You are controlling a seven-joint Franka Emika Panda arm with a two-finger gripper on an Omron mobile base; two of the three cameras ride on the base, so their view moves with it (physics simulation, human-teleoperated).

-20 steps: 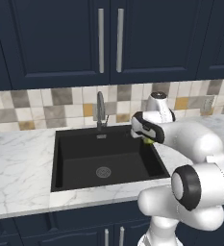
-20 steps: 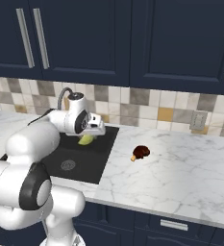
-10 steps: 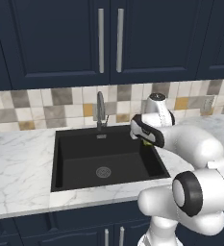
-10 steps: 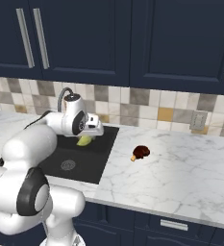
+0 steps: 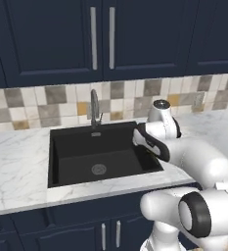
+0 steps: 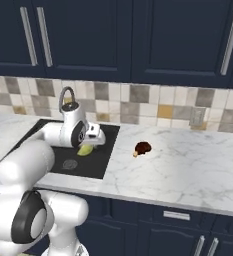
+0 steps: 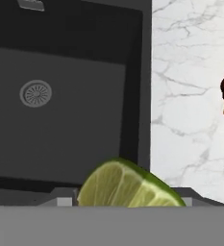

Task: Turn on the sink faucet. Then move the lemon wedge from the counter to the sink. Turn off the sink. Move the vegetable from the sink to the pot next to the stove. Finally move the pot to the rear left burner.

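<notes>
Claw (image 6: 90, 145) with lemon wedge (image 7: 130, 187) over sink (image 7: 60, 120)

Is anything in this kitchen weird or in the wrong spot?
One thing stands out: a dark reddish-brown lump with a little stick lies bare on the counter, right of the sink. The lemon wedge sits at the gripper above the sink. Nothing looks spilled or broken.
</notes>
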